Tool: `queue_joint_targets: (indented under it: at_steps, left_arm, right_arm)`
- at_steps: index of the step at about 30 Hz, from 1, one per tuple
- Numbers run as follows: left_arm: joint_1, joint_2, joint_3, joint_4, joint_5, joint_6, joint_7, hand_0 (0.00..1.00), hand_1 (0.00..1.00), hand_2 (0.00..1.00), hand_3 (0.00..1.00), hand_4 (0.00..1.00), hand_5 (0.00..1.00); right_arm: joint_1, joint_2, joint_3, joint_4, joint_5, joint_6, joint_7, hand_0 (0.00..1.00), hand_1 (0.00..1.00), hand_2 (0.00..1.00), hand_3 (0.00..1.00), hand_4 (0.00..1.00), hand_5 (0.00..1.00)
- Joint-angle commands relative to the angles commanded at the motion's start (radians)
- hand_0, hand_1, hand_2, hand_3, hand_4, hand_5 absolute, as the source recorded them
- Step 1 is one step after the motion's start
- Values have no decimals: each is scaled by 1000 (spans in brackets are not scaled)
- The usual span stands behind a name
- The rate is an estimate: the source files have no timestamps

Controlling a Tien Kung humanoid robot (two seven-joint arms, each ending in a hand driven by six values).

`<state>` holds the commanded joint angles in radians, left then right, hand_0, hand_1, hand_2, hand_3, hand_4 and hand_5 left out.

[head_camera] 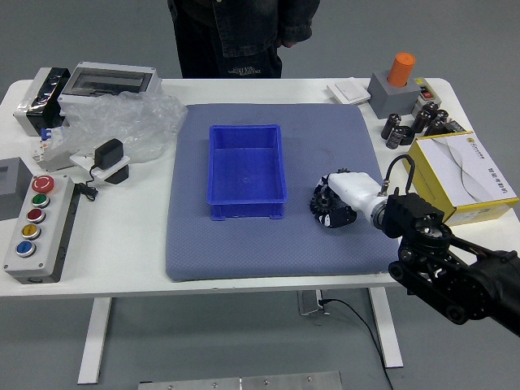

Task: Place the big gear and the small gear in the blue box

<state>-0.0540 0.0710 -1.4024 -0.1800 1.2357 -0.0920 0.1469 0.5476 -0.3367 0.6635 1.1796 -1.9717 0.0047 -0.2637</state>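
Right of the blue box, my right hand (331,203) is low over the grey-blue mat, its black and white fingers closed around a dark gear (321,200). The hand hides much of that gear, and I cannot tell whether it is the big or the small one. The teeth of a second dark gear can just be made out beyond the hand. The open blue box (246,166) lies on the mat, its blue floor visible. My left hand is out of view.
A yellow-and-white carton (465,175) stands beside the right forearm, with black cylinders (421,120) behind it. Plastic wrap (130,122) and a button panel (41,227) are at left. A person stands beyond the far edge, a hand hanging off the table.
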Motion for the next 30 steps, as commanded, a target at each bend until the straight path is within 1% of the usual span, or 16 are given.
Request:
queue_joint_targets:
  at_steps: [4, 5, 10, 11, 16, 17, 22, 27, 30]
  left_arm:
    - [-1, 0, 0, 0, 0, 0, 0, 731, 679, 707, 704, 435, 25]
    - [-1, -1, 0, 0, 0, 0, 0, 731, 680, 705, 702, 434, 25]
    - [0, -1, -1, 0, 0, 0, 0, 731, 680, 705, 702, 434, 25]
    - [0, -1, -1, 0, 0, 0, 0, 731, 679, 705, 703, 434, 25]
    - [1, -1, -1, 0, 1, 0, 0, 731, 679, 705, 703, 434, 25]
    - [1, -1, -1, 0, 1, 0, 0, 731, 680, 706, 703, 434, 22]
    - [1, 0, -2, 0, 2, 0, 0, 731, 680, 706, 703, 434, 22]
    - [2, 2, -6, 0, 6, -1, 0, 731, 680, 700, 703, 434, 21]
    - [2, 2, -8, 0, 8, -2, 0, 730, 680, 701, 704, 434, 19]
  right_arm:
    - [-2, -1, 2, 0, -2, -16, 10, 675, 562, 570, 613, 670, 242]
    - [-2, -1, 2, 0, -2, -19, 12, 668, 549, 533, 577, 717, 168]
    - [-5, -1, 5, -1, -7, -30, 16, 668, 549, 533, 577, 717, 168]
    - [-6, -2, 6, -1, -7, -32, 17, 659, 539, 513, 560, 769, 140]
    - [-11, -4, 29, 9, -14, -40, 17, 659, 539, 513, 560, 769, 140]
    - [-12, -5, 36, 13, -16, -41, 16, 653, 534, 503, 549, 800, 142]
    - [-9, -9, 83, 54, -31, -46, 7, 653, 534, 503, 549, 800, 142]
    - [4, -10, 133, 114, -49, -50, -4, 651, 534, 502, 548, 810, 132]
    - [10, -8, 143, 127, -52, -50, -8, 651, 536, 502, 554, 805, 114]
